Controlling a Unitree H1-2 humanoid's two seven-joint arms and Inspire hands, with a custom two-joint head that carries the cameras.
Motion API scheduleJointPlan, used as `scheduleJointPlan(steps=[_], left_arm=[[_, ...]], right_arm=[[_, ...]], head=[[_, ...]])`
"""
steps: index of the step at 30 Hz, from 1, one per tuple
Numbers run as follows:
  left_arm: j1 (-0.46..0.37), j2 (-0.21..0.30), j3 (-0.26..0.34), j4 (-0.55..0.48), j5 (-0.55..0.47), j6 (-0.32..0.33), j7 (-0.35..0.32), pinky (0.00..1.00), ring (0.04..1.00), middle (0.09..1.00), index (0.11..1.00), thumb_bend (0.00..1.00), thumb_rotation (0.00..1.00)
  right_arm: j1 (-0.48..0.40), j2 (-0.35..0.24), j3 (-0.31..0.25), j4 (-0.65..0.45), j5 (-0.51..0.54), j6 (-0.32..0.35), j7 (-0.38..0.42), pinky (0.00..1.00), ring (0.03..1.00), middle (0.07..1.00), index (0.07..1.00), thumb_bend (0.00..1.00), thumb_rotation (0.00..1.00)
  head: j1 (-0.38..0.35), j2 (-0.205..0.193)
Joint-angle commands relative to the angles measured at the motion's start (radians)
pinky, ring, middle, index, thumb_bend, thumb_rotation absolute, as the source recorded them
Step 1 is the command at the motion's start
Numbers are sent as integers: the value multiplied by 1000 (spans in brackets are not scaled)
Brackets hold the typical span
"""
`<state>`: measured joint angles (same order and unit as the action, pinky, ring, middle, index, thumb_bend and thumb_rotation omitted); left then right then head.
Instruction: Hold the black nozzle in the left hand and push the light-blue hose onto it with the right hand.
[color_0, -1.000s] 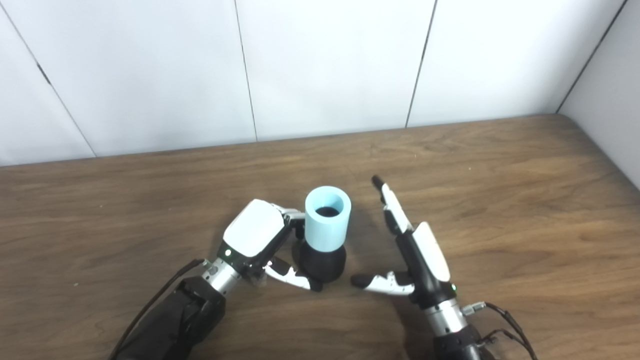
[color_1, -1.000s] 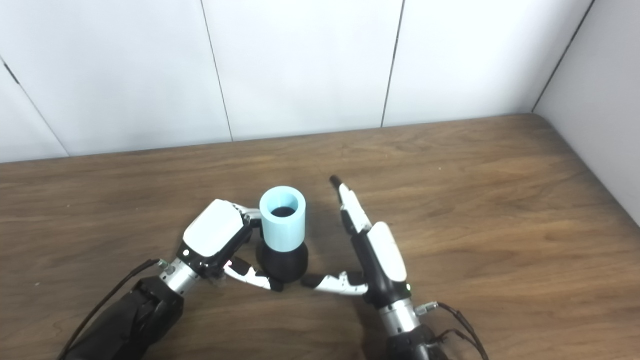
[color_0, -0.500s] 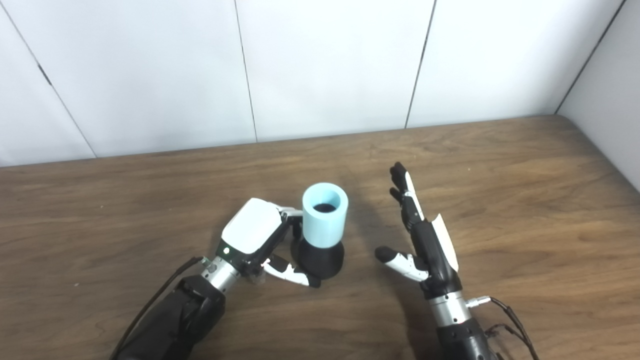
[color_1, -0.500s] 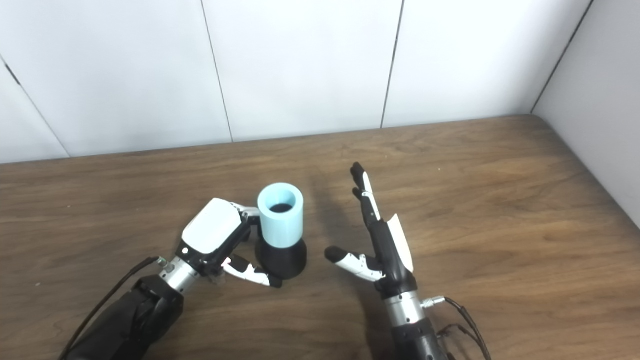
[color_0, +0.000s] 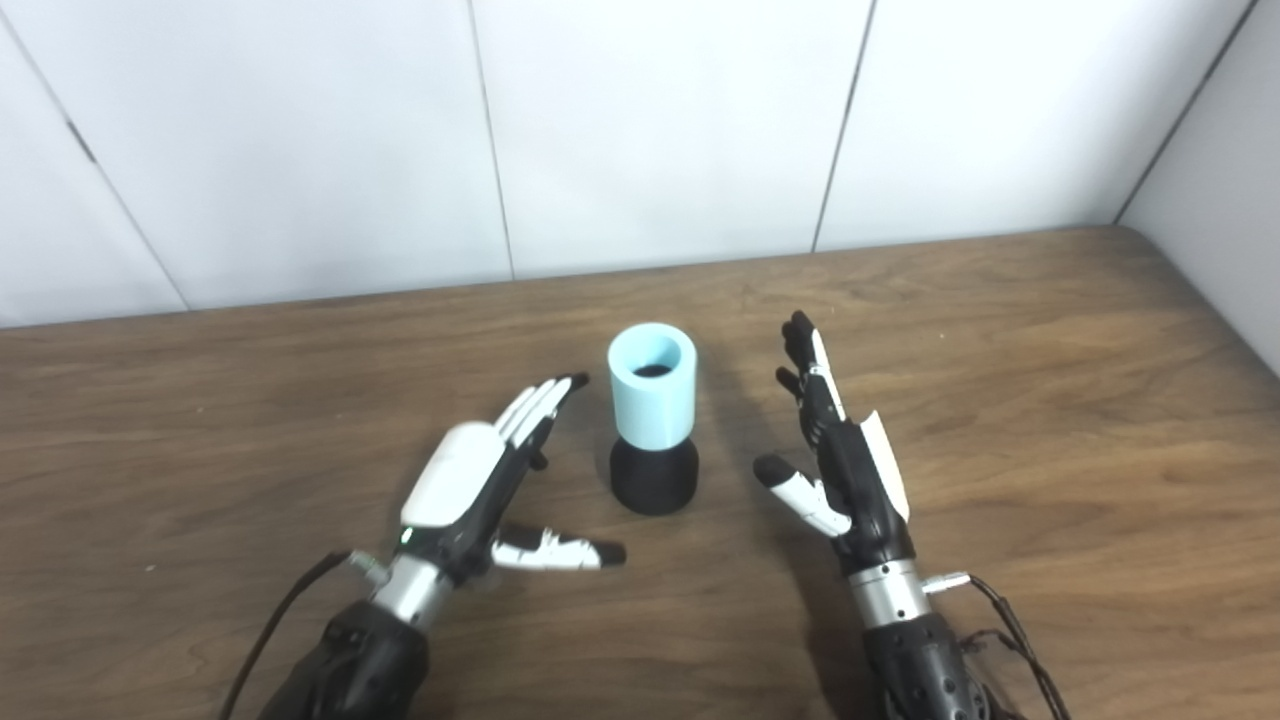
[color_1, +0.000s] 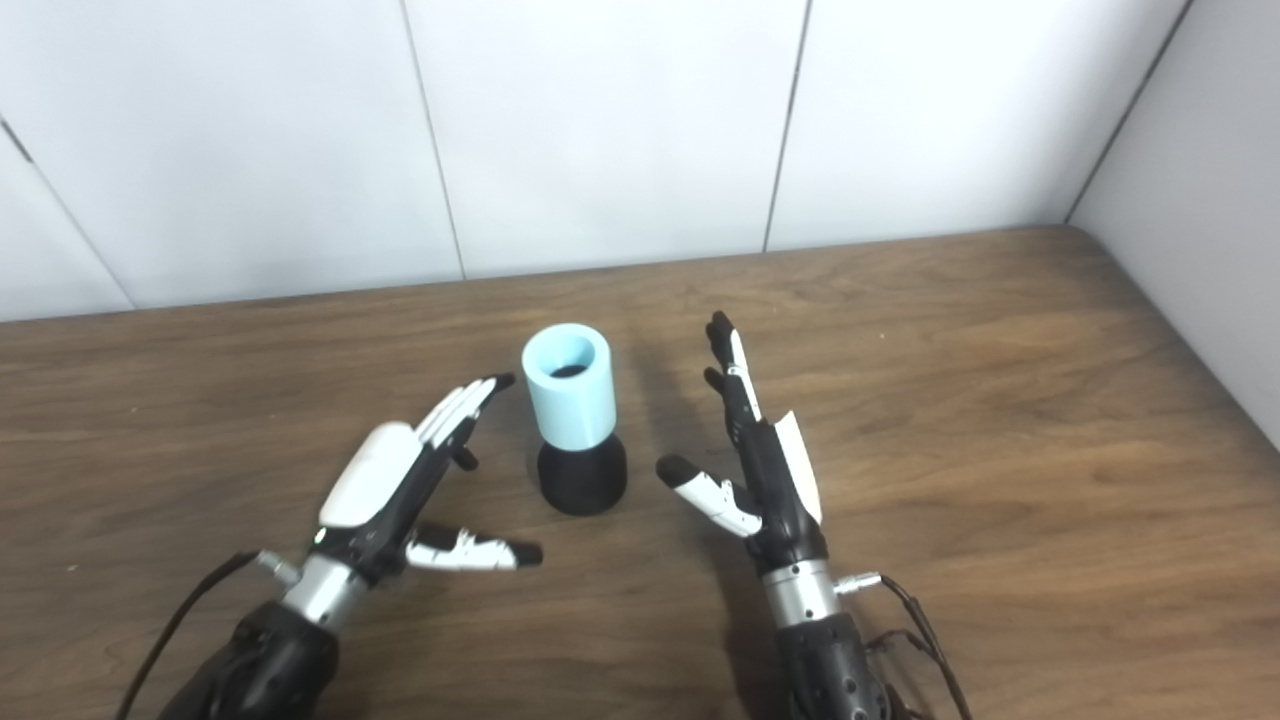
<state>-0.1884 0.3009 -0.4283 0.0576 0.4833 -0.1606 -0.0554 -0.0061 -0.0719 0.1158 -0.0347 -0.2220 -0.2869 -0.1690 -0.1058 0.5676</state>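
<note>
both hands are off the work. left hand (color_0: 470, 490), white-backed with black fingers, sits low to the left of the stack, fingers spread and stretched out toward it, thumb pointing right along the tabletop, gripping nothing. right hand (color_0: 845, 465) stands edge-on to the right of the stack, fingers straight and pointing away toward the wall, thumb angled out to the left, also gripping nothing. neither hand touches the stack; a strip of bare wood shows on each side.

between them, one light-blue cylindrical hose piece (color_0: 652, 384) stands upright, its open mouth facing up, dark inside. it is seated on one black rounded nozzle base (color_0: 654, 477), which rests on the brown wood-grain table (color_0: 1050, 350). hose and nozzle are joined, one stacked on the other, standing free near the middle of the table.

count: two hands, one hose piece, one nozzle, one table. behind the table runs a white panelled wall (color_0: 650, 130) with thin dark seams, and a second wall meets it at the right corner.
</note>
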Motion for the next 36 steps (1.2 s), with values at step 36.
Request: scheduleJointPlan(steps=[36], left_arm=[[122, -70, 427, 151, -426, -270, -52, 830, 879, 877, 891, 826, 551]], right_arm=[[-174, 14, -87, 414, 22, -162, -42, 915, 964, 980, 975, 531, 858]], head=[[77, -184]])
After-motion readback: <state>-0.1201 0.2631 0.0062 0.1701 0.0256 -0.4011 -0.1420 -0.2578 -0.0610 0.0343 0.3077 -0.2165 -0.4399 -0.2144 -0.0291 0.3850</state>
